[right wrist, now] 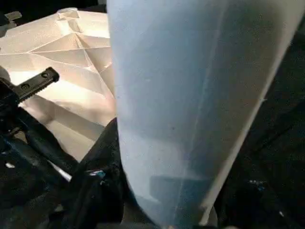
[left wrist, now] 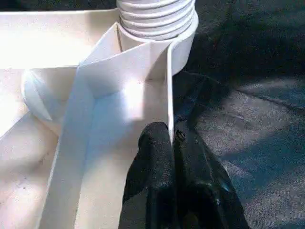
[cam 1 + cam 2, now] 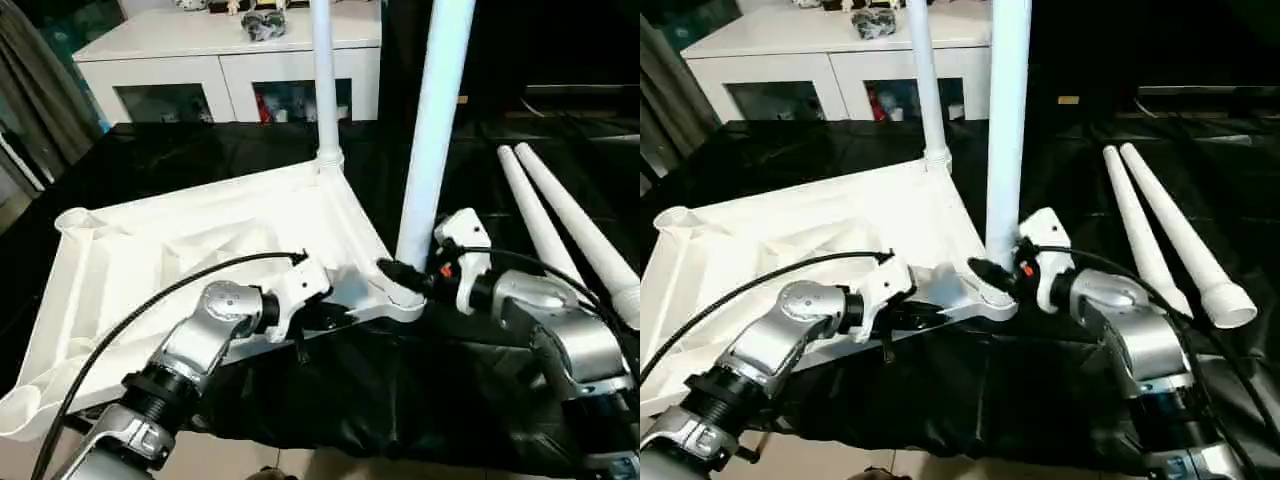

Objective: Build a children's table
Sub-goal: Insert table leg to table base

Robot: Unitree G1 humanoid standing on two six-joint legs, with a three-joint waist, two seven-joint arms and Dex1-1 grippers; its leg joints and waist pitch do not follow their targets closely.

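The white tabletop (image 3: 190, 245) lies ribbed side up on the black cloth. Two white legs stand upright in its corner sockets: a far one (image 3: 324, 80) and a near one (image 3: 432, 130). My left gripper (image 2: 171, 136) is shut on the tabletop's thin side wall, just short of the near corner socket (image 2: 157, 19). My right gripper (image 3: 402, 272) is closed round the base of the near leg (image 1: 190, 109), one black finger (image 1: 102, 162) pressed against its side. Two more legs (image 3: 560, 215) lie side by side on the cloth at the right.
A white cabinet (image 3: 230, 55) with glass doors stands behind the work surface. Black cloth (image 3: 400, 400) covers the surface up to its front edge, near my forearms. A curtain (image 3: 35, 90) hangs at the far left.
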